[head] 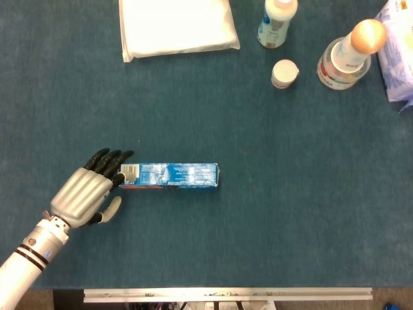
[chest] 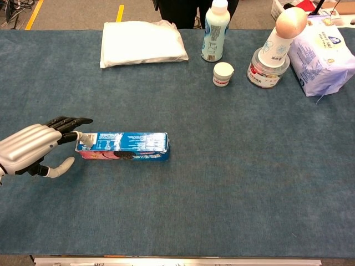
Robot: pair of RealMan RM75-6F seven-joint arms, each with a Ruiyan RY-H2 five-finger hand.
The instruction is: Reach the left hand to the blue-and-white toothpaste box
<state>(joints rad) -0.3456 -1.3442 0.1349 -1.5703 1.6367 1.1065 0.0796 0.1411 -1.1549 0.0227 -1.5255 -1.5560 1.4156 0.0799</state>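
Left hand low at the near left of the blue table, released, fingers spread and stretched toward the end of the blue-and-white toothpaste box, tips at or against its left end flap; real contact hard to judge. Thumb splayed on the near side, apart from the box and clear of it. Nothing held. Silver back of the hand turned up, white forearm running off the lower left corner in the head view, cut off at the left edge in the chest view.

Box lying flat on its long side, lengthwise left to right, left of the table's middle, nothing between it and the fingertips.

Well apart, along the far edge: white soft packet at the far left of centre; white bottle with a pale label; small white jar just in front of it; round container with a tan egg-shaped top; pale blue wrapped pack at the far right, partly cut off by the frame. Print on the box too small to read. Right hand nowhere visible in either view.
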